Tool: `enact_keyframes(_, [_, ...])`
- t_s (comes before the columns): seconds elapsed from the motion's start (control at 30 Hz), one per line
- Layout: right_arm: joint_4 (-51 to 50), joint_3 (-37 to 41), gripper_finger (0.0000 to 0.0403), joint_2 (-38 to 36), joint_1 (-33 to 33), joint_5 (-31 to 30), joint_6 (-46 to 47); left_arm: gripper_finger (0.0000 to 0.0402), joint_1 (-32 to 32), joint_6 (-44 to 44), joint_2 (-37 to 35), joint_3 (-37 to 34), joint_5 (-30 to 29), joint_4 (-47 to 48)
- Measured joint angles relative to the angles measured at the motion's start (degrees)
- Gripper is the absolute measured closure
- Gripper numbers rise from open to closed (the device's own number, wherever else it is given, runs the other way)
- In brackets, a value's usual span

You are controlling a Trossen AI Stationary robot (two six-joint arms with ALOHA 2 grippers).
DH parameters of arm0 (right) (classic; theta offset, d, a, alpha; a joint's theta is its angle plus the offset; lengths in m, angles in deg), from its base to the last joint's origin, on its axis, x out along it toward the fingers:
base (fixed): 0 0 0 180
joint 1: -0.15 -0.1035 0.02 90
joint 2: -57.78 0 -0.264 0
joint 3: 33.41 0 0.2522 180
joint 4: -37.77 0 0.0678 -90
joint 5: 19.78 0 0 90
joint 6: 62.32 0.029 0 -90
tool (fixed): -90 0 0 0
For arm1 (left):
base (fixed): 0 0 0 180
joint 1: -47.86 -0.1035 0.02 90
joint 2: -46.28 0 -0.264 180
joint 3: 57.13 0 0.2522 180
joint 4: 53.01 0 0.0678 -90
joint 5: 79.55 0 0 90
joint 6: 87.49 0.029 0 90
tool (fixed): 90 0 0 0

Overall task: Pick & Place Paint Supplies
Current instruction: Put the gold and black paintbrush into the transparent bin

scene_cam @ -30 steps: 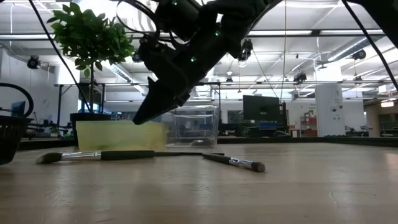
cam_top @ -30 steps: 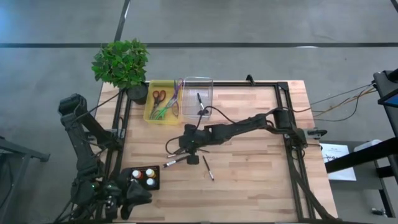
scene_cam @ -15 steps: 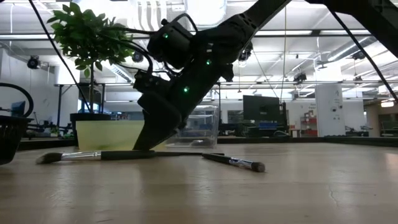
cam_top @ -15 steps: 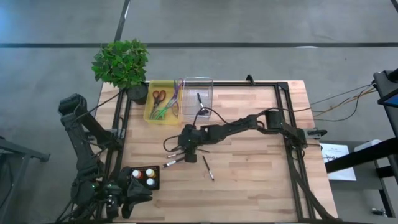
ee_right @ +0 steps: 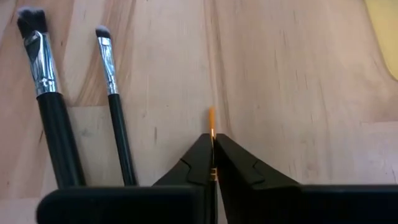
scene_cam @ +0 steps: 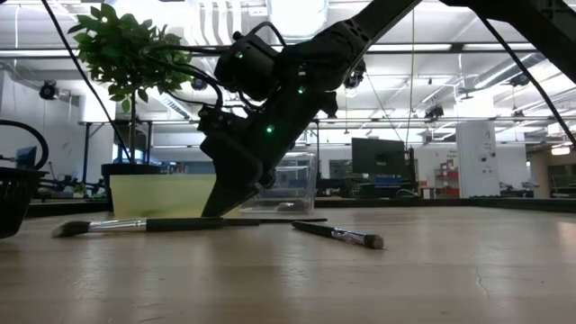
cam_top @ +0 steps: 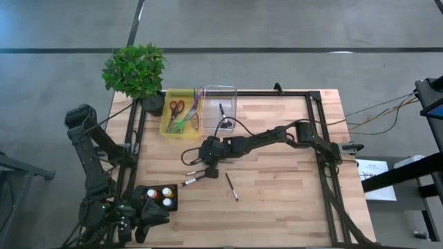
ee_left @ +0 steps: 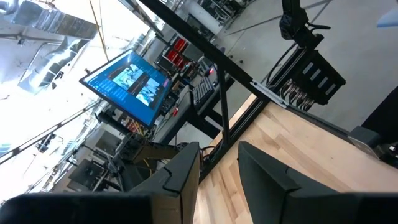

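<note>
At the near left corner the left gripper (cam_top: 154, 216) is parked beside a dark holder of round-capped paint bottles (cam_top: 159, 195), its jaws narrowly apart on nothing. On the pale, grained wooden surface (cam_top: 277, 173) lie three black-handled paintbrushes (ee_right: 50, 93) with shiny metal ferrules. Above them the right gripper (ee_right: 212, 144) points its jaws down, pinched on a fine orange-tipped brush (ee_right: 211, 118). Behind stand a yellow tray (cam_top: 178, 114) and a clear plastic box (cam_top: 220, 104).
</note>
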Motion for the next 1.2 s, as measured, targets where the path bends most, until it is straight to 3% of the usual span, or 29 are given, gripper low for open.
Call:
enact_keyframes(0.13, [0.1,0.0,0.0393,0.0,-0.2,-0.4,-0.5,0.0285,0.0,0.0,0.0,0.0,0.0,0.0])
enact_keyframes(0.83, [-3.0,0.2,0.0395,-9.1,-6.1,-18.1,-7.6,0.0285,0.0,-0.4,0.0,0.0,0.0,0.0])
enact_keyframes(1.2, [-0.4,0.4,0.0395,-24.0,-3.8,-22.4,-9.8,0.0285,0.0,-0.6,0.0,0.0,0.0,0.1])
